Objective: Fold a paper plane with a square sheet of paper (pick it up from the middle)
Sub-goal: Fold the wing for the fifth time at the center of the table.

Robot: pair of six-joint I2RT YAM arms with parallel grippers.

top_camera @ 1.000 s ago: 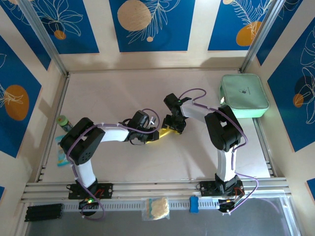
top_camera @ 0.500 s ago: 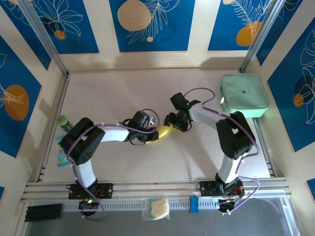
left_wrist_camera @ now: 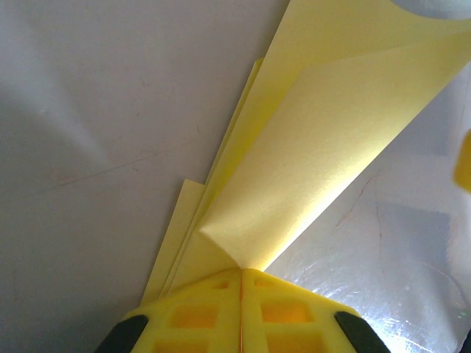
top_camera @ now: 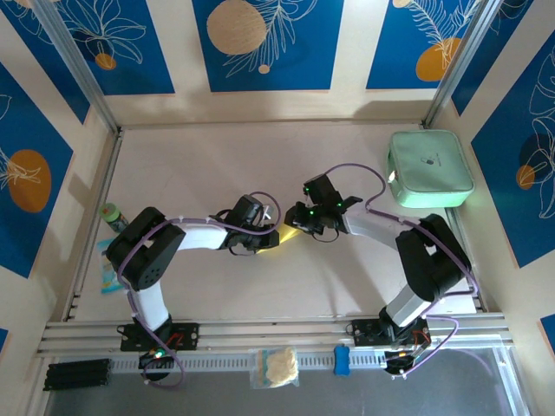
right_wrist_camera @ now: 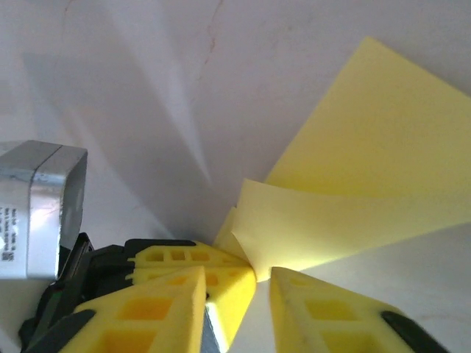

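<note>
Bright, even overhead light; wrist views soft; paper plane (left_wrist_camera: 316,140) backlit; table (left_wrist_camera: 412,243) glare.

From above you get a mere yellow sliver of the paper plane (top_camera: 289,236); the rest lies under the left gripper (top_camera: 270,239) and right gripper (top_camera: 302,224). In the left wrist view it runs off the top and right edges, beside an unidentifiable yellow blur (left_wrist_camera: 464,158) (far out of focus). The small green item (top_camera: 108,212) at far left is too tiny to name

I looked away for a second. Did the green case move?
No. The green case sits at the same spot beside the right rail.
</note>
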